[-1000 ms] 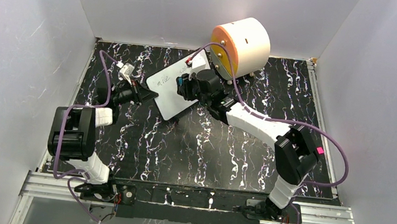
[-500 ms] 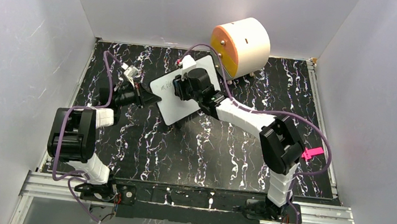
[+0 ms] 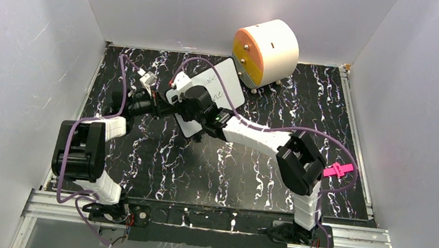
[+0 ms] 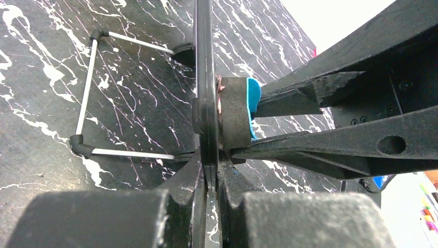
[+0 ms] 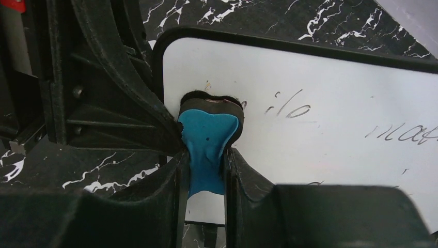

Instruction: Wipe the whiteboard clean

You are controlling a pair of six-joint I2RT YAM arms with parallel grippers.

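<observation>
The whiteboard [image 3: 225, 83] stands tilted at the back middle of the table, and faint handwriting [image 5: 289, 109] remains on its right part. My left gripper [image 3: 165, 108] is shut on the board's left edge, which is edge-on in the left wrist view [image 4: 204, 77]. My right gripper [image 3: 193, 99] is shut on a blue-backed eraser [image 5: 209, 139]. It presses the eraser's dark felt [image 4: 233, 116] against the board face near the left end. The board also shows in the right wrist view [image 5: 335, 165].
A round cream-and-orange drawer unit [image 3: 265, 50] stands at the back right, close behind the board. A wire stand [image 4: 88, 93] props the board from behind. Grey walls enclose the black marbled table [image 3: 230, 169]. A pink thing lies on the table at the right.
My right gripper has slid the eraser leftward across the board to its left end. The writing at the left is only partly wiped away. The board has barely moved.
</observation>
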